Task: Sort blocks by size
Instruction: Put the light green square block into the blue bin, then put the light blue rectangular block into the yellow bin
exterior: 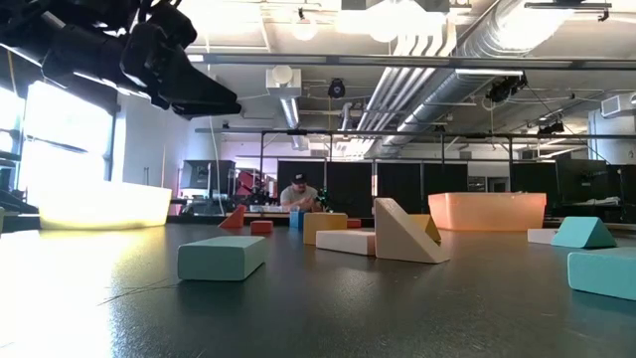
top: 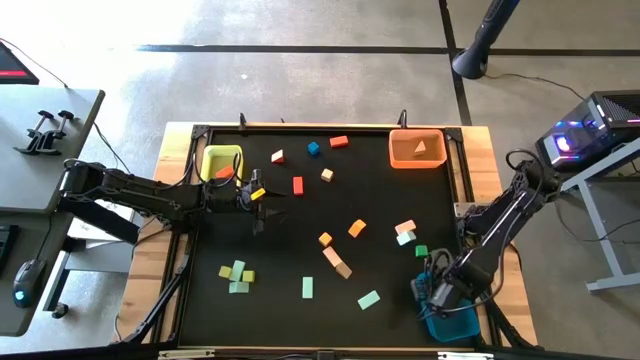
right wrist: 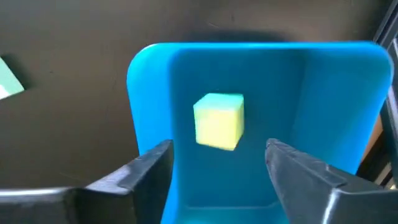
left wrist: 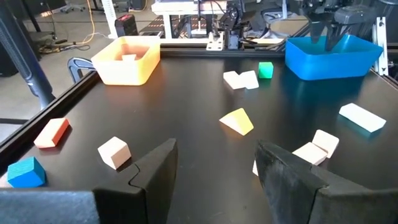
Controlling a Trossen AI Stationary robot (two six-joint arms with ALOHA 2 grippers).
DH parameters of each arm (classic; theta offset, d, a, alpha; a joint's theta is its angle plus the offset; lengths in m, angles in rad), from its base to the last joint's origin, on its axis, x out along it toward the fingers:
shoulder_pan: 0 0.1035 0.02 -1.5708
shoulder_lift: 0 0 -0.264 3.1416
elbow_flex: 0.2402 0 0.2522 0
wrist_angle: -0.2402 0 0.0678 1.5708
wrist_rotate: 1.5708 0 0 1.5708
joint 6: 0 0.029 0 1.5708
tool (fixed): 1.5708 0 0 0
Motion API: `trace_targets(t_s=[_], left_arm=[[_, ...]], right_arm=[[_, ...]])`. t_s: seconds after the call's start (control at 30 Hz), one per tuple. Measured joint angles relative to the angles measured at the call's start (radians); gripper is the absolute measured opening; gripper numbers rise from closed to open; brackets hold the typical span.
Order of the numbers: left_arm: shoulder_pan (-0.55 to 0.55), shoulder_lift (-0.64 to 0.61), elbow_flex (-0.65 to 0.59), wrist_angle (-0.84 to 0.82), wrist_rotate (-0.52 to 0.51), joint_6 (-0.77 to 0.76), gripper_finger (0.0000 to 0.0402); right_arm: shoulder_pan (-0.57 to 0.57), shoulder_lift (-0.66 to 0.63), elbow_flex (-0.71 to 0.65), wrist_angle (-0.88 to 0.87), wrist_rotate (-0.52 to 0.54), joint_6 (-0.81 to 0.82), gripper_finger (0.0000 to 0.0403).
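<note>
While poised over blue bin (right wrist: 155, 81), right gripper (right wrist: 217, 165) gapes.

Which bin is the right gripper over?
The blue bin at the table's front right corner. The right gripper, fingers apart, hangs above it with a yellow cube below; the yellow bin and orange bin sit along the far edge.

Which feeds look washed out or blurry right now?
Low view: the yellow bin glows overexposed against the bright window. Right wrist view: the yellow cube in the blue bin is soft and blurred. High view and left wrist view look evenly lit.
</note>
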Motion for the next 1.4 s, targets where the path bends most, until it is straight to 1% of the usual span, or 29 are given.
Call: trace_targets(t_s=[0.13, 0.23, 0.37, 0.47, 0.57, 0.63, 0.7, 0.77, 0.83, 0.97, 1.03, 1.17, 1.27, 1.33, 1.4], left_arm=[[0.0, 0.0, 0.0, 0.0, 0.0, -0.016, 0.0202], [0.0, 0.0, 0.0, 0.005, 0.0, -0.024, 0.0202], [0.0, 0.0, 0.0, 0.024, 0.0, -0.033, 0.0202], [0.0, 0.0, 0.0, 0.042, 0.0, -0.033, 0.0202], [0.0, 0.0, 0.0, 0.048, 0.0, -0.036, 0.0202], [0.0, 0.0, 0.0, 0.048, 0.0, -0.037, 0.0202], [0.0, 0.0, 0.0, 0.047, 0.0, -0.043, 0.0202], [0.0, 0.0, 0.0, 0.045, 0.0, -0.043, 0.0202], [0.0, 0.0, 0.0, 0.042, 0.0, -0.043, 0.0202], [0.0, 0.0, 0.0, 0.042, 0.0, -0.043, 0.0202], [0.0, 0.0, 0.0, 0.042, 0.0, -0.043, 0.0202], [0.0, 0.0, 0.0, 0.042, 0.0, -0.042, 0.0202], [0.0, 0.0, 0.0, 0.041, 0.0, -0.042, 0.0202], [0.0, 0.0, 0.0, 0.041, 0.0, -0.043, 0.0202], [0.0, 0.0, 0.0, 0.04, 0.0, -0.053, 0.0202]], right_arm=[[-0.008, -0.001, 0.025, -0.006, 0.013, -0.037, 0.0262], [-0.027, -0.001, 0.066, -0.008, 0.065, -0.129, 0.0264], [-0.074, -0.002, 0.11, -0.006, 0.191, -0.294, 0.0265], [-0.118, -0.002, 0.115, 0.007, 0.315, -0.434, 0.0265], [-0.165, -0.002, 0.115, 0.037, 0.442, -0.611, 0.0266], [-0.199, -0.002, 0.102, 0.097, 0.481, -0.722, 0.0266], [-0.236, -0.001, 0.08, 0.177, 0.472, -0.846, 0.0266], [-0.272, 0.003, 0.061, 0.262, 0.442, -0.992, 0.0266], [-0.306, 0.013, 0.051, 0.298, 0.414, -1.121, 0.0266], [-0.374, 0.036, 0.049, 0.278, 0.372, -1.298, 0.0266], [-0.408, 0.048, 0.049, 0.266, 0.334, -1.375, 0.0266], [-0.434, 0.093, 0.049, 0.303, 0.168, -1.628, 0.0266], [-0.423, 0.145, 0.049, 0.325, 0.08, -1.783, 0.0266], [-0.418, 0.179, 0.049, 0.327, 0.065, -1.832, 0.0266], [-0.419, 0.205, 0.049, 0.269, 0.081, -1.847, 0.0266]])
